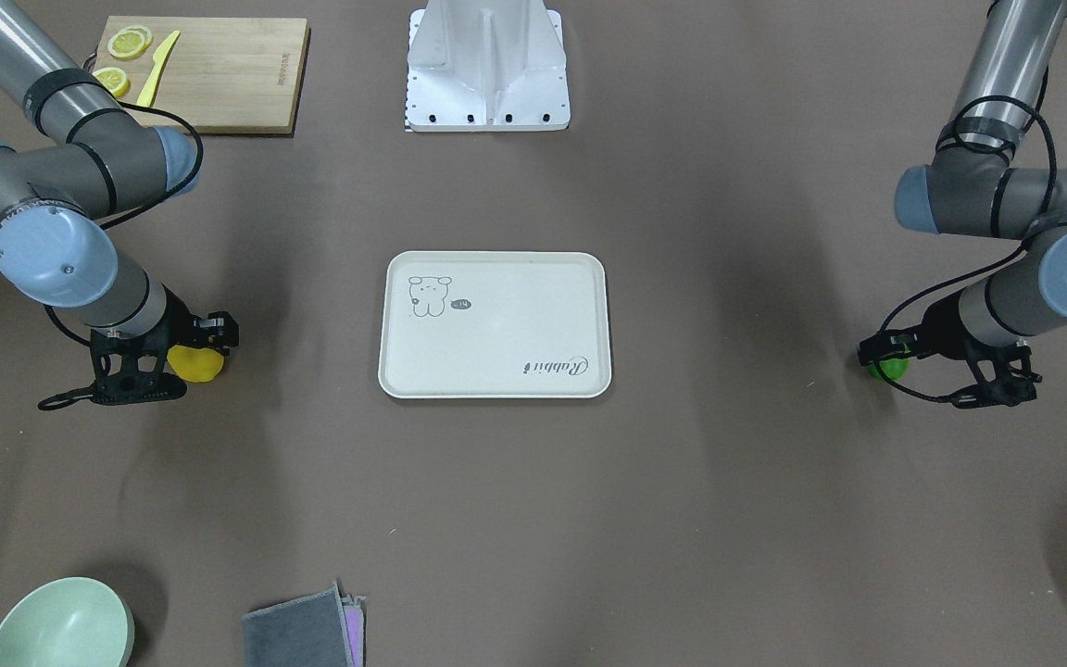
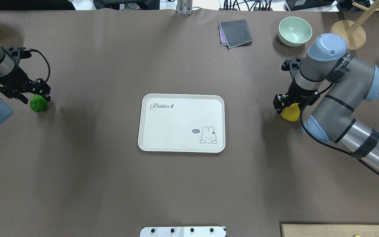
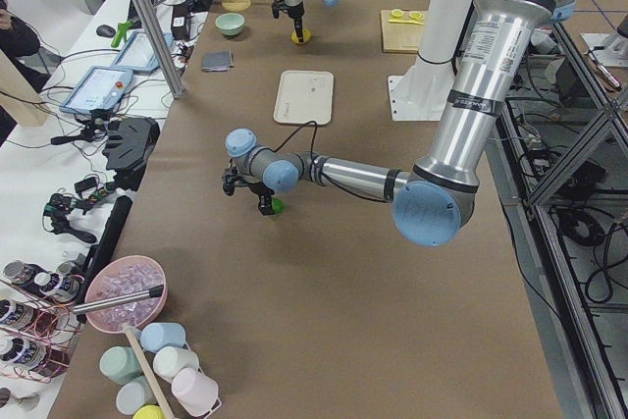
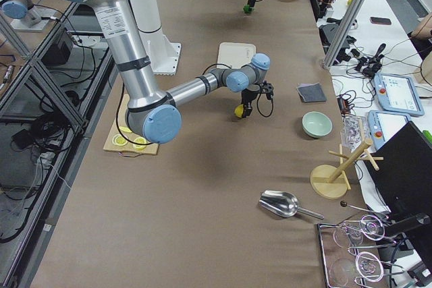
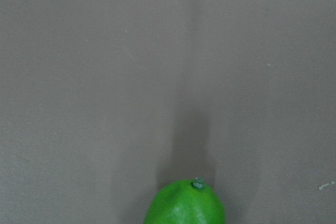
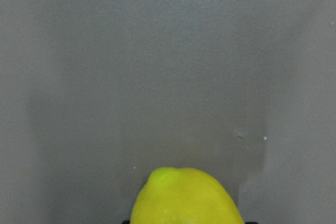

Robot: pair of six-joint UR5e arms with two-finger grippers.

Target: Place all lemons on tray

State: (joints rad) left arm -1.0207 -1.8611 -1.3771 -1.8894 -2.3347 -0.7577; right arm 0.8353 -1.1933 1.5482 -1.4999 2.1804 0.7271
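- Tray (image 2: 179, 128): lies flat at mid-table, bare, with a rabbit drawing in one corner and "Rabbit" script in the opposite one.
- Yellow lemon (image 2: 291, 113): sits low on the brown table (image 2: 110, 184), well apart from the tray on the robot's right, directly under the right gripper (image 2: 288, 106).
- Right claw: points down over the fruit. Shows dark fingertips (image 6: 126, 222) tight against both flanks of the yellow lemon in the wrist view, so closed onto it at a lemon's width.
- Green lemon (image 2: 38, 103): sits well apart from the tray on the robot's left, stem nub showing, just beneath the left gripper (image 2: 36, 97).
- Left claw: hangs low over the green lemon. Keeps its fingers out of the wrist view, but is still well open and closing, not gripping yet.
- Cutting board (image 1: 219, 74): carries lemon slices (image 1: 131, 42) and a yellow knife (image 1: 158, 67).
- Green bowl (image 2: 295, 31) and folded cloths (image 2: 235, 33): sit along the far edge.
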